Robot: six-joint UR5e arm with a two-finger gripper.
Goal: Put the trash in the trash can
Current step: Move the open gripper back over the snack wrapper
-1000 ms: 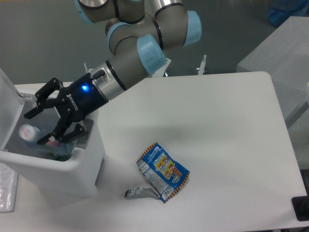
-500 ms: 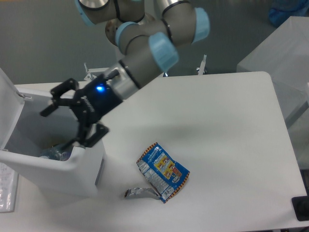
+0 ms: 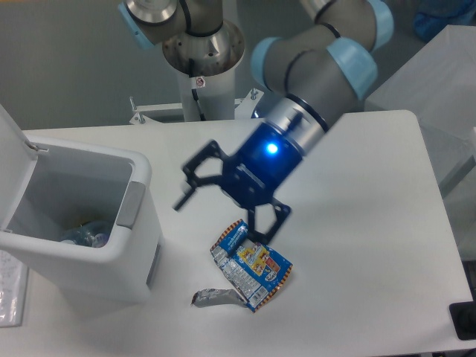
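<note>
Camera view: the gripper [image 3: 223, 201] hangs over the middle of the white desk [image 3: 357, 193], its black fingers [image 3: 269, 222] spread wide and holding nothing. A blue light glows on its wrist. One finger tip appears over the upper edge of the blue snack wrapper [image 3: 251, 264]; it does not touch, since the fingers are high above the desk.

The wrapper lies flat on the desk toward the front edge, printed side up, with a crumpled strip of silver foil trailing from its lower left corner.

The trash can [image 3: 111, 256] stands at the left edge of the desk, well apart from the wrapper. Its white lid [image 3: 13, 160] is swung up on the left and its grey latch [image 3: 129, 206] shows on the side facing the gripper. Inside, near the bottom, lies the crushed clear plastic bottle [image 3: 85, 234], partly hidden by the rim.
</note>
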